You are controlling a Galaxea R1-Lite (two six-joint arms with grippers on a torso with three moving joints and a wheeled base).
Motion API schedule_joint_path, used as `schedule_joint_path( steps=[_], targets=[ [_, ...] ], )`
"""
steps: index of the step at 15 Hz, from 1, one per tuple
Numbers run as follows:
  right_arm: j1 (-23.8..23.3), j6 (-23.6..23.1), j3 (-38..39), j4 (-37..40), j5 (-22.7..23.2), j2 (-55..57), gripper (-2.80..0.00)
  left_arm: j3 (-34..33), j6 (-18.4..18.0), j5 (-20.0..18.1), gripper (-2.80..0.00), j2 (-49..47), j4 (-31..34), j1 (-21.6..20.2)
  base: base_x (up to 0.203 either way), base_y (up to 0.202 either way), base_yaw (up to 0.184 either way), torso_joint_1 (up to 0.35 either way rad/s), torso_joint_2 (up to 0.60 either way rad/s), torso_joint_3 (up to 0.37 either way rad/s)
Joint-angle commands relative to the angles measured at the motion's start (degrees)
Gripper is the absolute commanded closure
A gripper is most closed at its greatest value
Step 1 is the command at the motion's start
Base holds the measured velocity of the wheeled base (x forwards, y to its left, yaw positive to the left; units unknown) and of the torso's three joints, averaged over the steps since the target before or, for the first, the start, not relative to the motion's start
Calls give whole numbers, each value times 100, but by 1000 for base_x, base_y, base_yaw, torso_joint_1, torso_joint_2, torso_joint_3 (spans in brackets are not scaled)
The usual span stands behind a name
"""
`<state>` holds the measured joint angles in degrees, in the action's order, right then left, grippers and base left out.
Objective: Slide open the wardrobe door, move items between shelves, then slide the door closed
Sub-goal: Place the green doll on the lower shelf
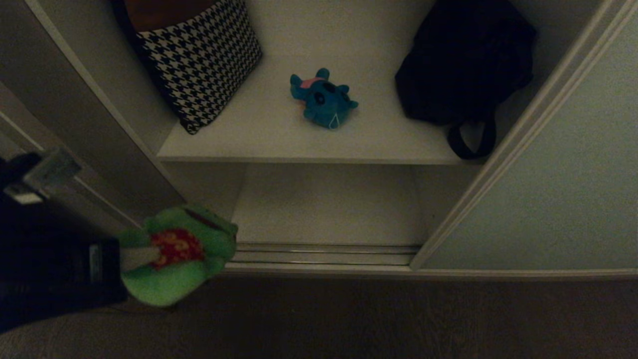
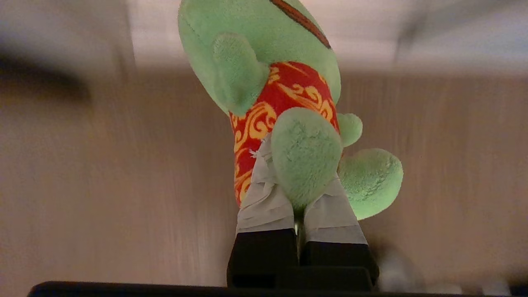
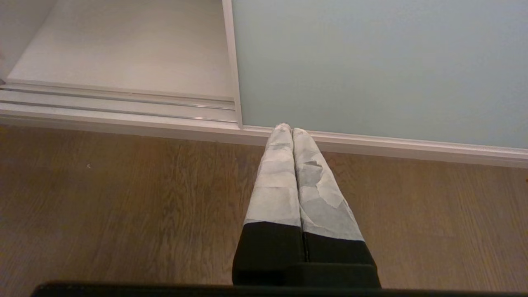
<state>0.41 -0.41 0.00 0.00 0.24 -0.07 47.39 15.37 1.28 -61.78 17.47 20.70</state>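
The left gripper (image 2: 299, 194) is clamped on a green plush toy (image 2: 284, 103); its wrist view shows the red, yellow-swirled shirt. Beyond it, the head view shows a teal plush toy (image 1: 324, 99) on the shelf (image 1: 299, 144). The right gripper (image 3: 292, 132), fingers together, points at the sliding wardrobe door (image 3: 371, 66).

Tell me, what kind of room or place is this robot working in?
Most likely a home, perhaps a bedroom, in front of a built-in wardrobe. A sliding wardrobe door stands open on white shelves holding a houndstooth cushion, a dark bag and a teal-blue plush toy, above a wooden floor.
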Motion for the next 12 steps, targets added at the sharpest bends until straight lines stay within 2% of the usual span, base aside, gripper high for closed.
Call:
schedule_joint_path(
  steps=[1, 3, 5, 9, 12],
  targets=[
    [2, -2, 0, 0, 2, -6, 0, -720, 109, -206, 0, 411, 112, 17, 0, 0, 0, 0, 0, 0],
    [2, -2, 0, 0, 2, -10, 0, -1281, 146, -429, 0, 199, 103, 19, 0, 0, 0, 0, 0, 0],
    [2, -2, 0, 0, 2, -10, 0, -1492, 120, -624, 0, -285, -188, 18, 0, 0, 0, 0, 0, 0],
    [2, -2, 0, 0, 2, -10, 0, -1487, 113, -1024, 0, -1612, -1045, 9, 0, 0, 0, 0, 0, 0],
    [2, -2, 0, 0, 2, -10, 0, -1370, 118, -1101, 0, -2620, -1793, -1, 0, 0, 0, 0, 0, 0]
  ],
)
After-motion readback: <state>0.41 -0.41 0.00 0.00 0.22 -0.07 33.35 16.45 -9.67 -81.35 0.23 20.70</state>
